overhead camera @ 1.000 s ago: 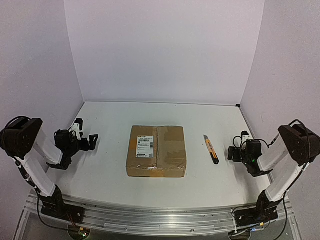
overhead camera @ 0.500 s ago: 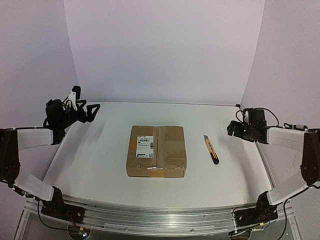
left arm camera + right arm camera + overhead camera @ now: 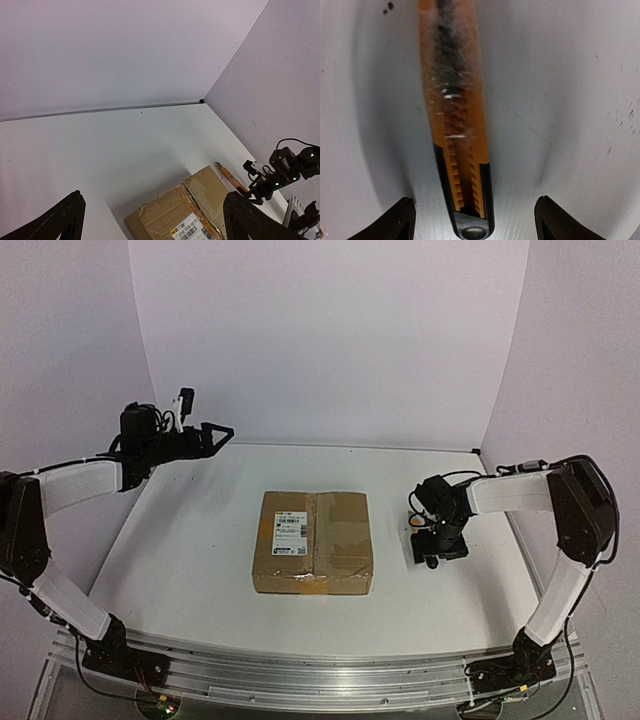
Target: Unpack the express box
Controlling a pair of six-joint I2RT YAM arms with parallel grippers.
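Express box (image 3: 313, 540) sits flat at the middle of the table (image 3: 200, 560), flaps closed, tape across the top seam, label on its left half. The orange utility knife (image 3: 455, 125) lies just right of it, not touching.

Your right gripper (image 3: 477, 220) is low over the knife, fingers spread either side of the handle's butt end, clamped on nothing. Your left gripper (image 3: 215, 432) hangs high at far left, fingers wide apart, empty.

Watch for:
- You straddle only the handle's end; closing there could let the knife pivot or squirt out.
- One finger landing first may shove it across the smooth table.
- Nothing pins the box, so blade drag could slide it.
- Blade state: can't tell.
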